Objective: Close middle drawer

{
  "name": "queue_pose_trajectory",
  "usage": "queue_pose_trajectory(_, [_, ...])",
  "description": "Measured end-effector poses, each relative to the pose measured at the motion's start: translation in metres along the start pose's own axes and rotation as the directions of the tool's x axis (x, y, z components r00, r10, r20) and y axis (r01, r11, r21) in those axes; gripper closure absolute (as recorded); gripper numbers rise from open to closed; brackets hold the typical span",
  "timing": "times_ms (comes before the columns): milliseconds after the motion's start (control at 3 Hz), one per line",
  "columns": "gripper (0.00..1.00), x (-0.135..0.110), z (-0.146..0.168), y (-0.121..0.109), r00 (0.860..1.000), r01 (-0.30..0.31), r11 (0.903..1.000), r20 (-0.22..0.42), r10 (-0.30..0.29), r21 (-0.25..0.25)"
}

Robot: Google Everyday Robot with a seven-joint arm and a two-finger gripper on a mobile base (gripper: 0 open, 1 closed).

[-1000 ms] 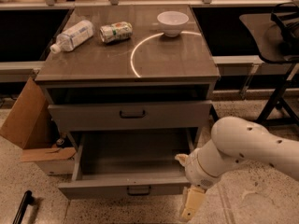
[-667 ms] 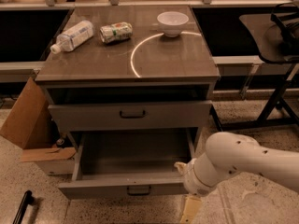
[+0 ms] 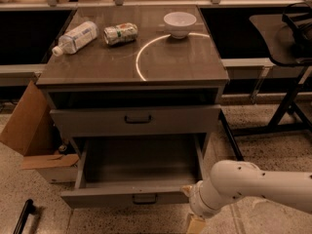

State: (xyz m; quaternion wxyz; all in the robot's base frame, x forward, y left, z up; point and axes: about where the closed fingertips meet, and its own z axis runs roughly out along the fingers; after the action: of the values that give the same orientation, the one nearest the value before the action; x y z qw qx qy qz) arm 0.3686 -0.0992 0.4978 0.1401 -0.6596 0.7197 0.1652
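The middle drawer (image 3: 112, 199) is a wide grey drawer with a low flat front and a small dark centre handle (image 3: 145, 198). It stands pulled far out, and its deep tray (image 3: 139, 160) shows nothing inside. My gripper (image 3: 195, 223) is at the bottom edge of the camera view, just in front of the drawer's front right corner, on the end of my white arm (image 3: 253, 184). It is partly cut off by the frame. Above it, the taller grey drawer (image 3: 97, 123) with a black bar handle sticks out a little.
On the cabinet top (image 3: 180, 62) lie a plastic bottle (image 3: 75, 37) and a crushed can (image 3: 121, 33), and a white bowl (image 3: 180, 23) stands there. A cardboard box (image 3: 34, 130) stands left of the cabinet. A black stand (image 3: 292, 91) is at the right. A black bar (image 3: 22, 218) lies on the floor at lower left.
My arm has moved down and a little left, bringing the gripper lower in front of the drawer's front right corner. The drawer has not visibly moved.
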Motion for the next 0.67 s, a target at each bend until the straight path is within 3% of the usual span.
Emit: queue_pose_trajectory(667, [0.65,0.028,0.033,-0.004,0.999,-0.046,0.9988,-0.009,0.046,0.016])
